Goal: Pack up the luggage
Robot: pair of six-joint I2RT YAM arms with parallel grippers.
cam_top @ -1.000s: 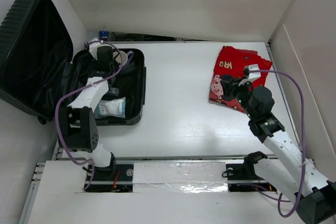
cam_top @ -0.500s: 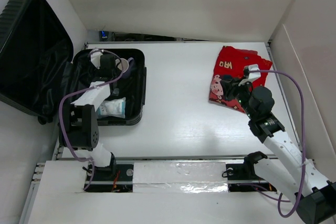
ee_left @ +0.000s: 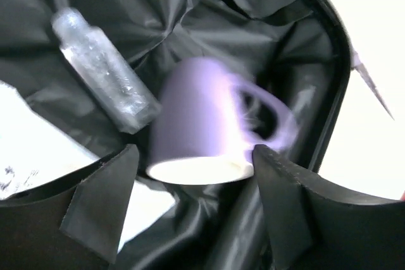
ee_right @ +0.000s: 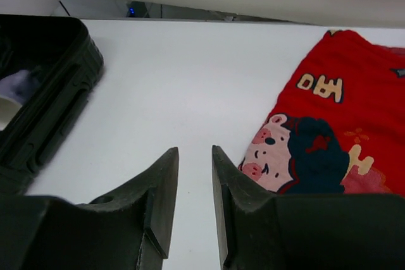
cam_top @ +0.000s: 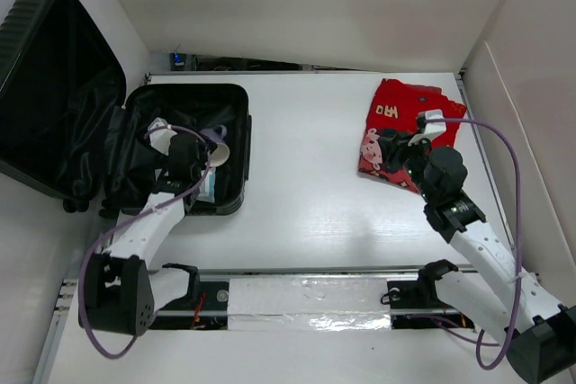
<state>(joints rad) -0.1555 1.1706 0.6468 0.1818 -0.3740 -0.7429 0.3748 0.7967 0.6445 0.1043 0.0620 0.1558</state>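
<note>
The luggage [cam_top: 236, 155], a black suitcase, lies open at the left of the table with its ribbed lid [cam_top: 54, 78] leaning back. A purple mug [ee_left: 202, 118] lies on its side on the black lining, beside a clear bottle [ee_left: 104, 71] and a white packet [ee_left: 31, 150]. My left gripper [ee_left: 195, 156] is open just in front of the mug's rim and holds nothing; from above it [cam_top: 192, 165] hovers over the near half of the case. My right gripper [ee_right: 195, 151] stands slightly open and empty above the table, just left of a folded red garment [ee_right: 329, 124].
The red garment [cam_top: 405, 123] with a cartoon print lies at the table's back right. The suitcase wall [ee_right: 50, 93] shows at the left of the right wrist view. White walls close in the table on the left, back and right.
My left arm has drawn back toward the near side of the suitcase and its jaws have opened, leaving the mug on the lining. The right gripper's jaws have parted a little.
</note>
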